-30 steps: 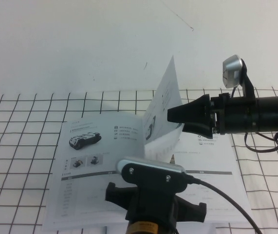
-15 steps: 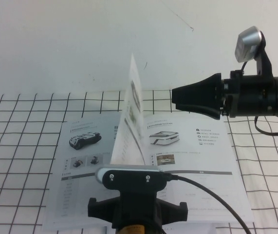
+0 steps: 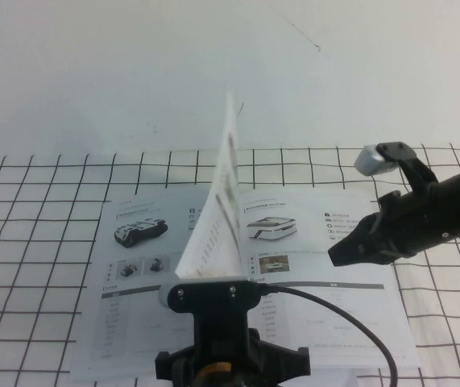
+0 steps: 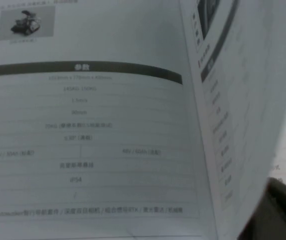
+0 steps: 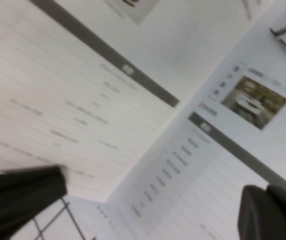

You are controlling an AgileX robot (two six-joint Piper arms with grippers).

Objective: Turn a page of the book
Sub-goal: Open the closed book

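Page (image 3: 217, 214) standing nearly upright over the spine of the open book (image 3: 133, 306), free edge up, leaning slightly toward the left half; left gripper against its near edge. Book lying flat on the white gridded table (image 3: 28, 210), centred, left half showing a dark machine photo and grey-headed table, right half a light machine photo and icon list. Right gripper (image 3: 344, 251) low over the right half of the book, near the icon list, pointing toward the spine, well clear of the page; jaws apart in the right wrist view, holding nothing. Left gripper (image 3: 231, 367) at the near edge of the book, just below the foot of the page; cannot tell finger state. Left wrist view filled by the table print and the raised sheet.
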